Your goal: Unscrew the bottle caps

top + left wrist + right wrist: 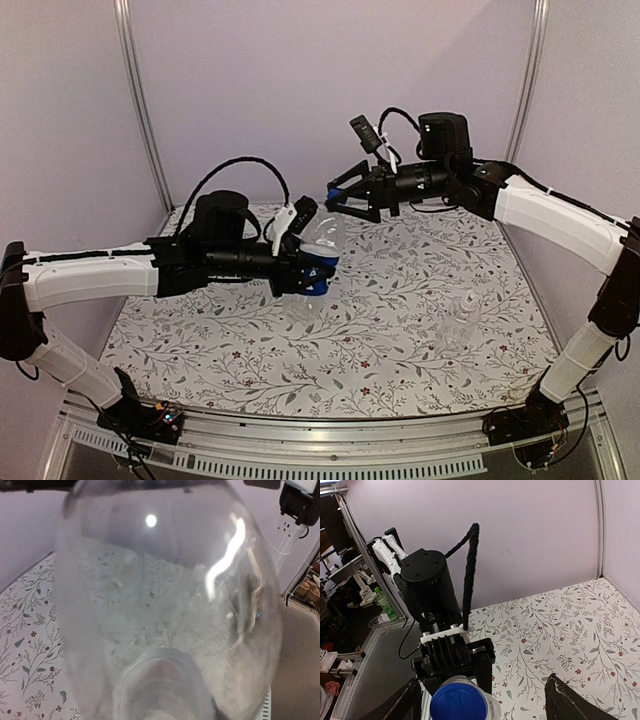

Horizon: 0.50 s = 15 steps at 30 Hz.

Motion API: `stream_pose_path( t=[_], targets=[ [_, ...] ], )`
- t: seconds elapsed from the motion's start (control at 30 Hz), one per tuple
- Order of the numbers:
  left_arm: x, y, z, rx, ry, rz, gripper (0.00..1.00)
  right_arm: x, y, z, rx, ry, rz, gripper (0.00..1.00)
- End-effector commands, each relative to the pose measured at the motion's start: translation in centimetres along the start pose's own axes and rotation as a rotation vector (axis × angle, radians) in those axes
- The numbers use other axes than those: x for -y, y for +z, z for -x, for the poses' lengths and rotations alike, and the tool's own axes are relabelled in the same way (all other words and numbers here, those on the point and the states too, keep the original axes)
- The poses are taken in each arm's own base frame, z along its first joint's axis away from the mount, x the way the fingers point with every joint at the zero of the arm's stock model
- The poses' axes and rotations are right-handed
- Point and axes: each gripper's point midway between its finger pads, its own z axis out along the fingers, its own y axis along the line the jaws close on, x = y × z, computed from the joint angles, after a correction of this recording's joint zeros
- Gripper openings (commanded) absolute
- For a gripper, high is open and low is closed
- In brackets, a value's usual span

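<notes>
So right now the left gripper (303, 264) is clamped shut around the blue-labelled bottle (322, 240) and has it lifted off the floral table (400, 275), roughly over the middle, tipped so the neck points at the other arm. In the right wrist view the blue cap (459, 701) looks to be still on, and the right gripper (336, 198) is wide open, one finger (402, 705) on either side of the cap with clear air between, touching nothing. If I were doing this step, I'd get the cap dead centre between those fingers before closing, since it sits a bit toward the left one at the moment and an off-centre pinch will probably just slip on the ribs. Then squeeze on the cap only, not the neck, and twist with the wrist while the left arm stays rigid. The thin plastic may flex, so don't over-crush it. The unlabelled clear bottle (455, 322) stands near the table's near right corner. I can't make out its cap.
</notes>
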Motion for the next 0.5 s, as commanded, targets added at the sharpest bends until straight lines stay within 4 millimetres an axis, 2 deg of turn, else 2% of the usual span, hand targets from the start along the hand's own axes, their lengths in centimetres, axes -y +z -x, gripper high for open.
stream_pose_path(
  t=[0.0,0.2,0.33,0.47],
  targets=[
    [-1.0,0.3,1.0,0.024,0.021,0.069,0.35,-0.3,-2.0,3.2,0.094,0.033,-0.126,0.84],
    [-2.6,0.2,0.8,0.020,0.013,0.164,0.35,2.1,-3.0,5.3,0.202,0.130,-0.322,0.85],
    [-3.3,0.1,0.9,0.022,0.013,0.204,0.35,3.2,-2.9,5.8,0.241,0.163,-0.410,0.85],
    [-3.7,0.1,0.8,0.019,0.013,0.229,0.35,3.8,-1.9,5.5,0.241,0.214,-0.424,0.85]
  ],
)
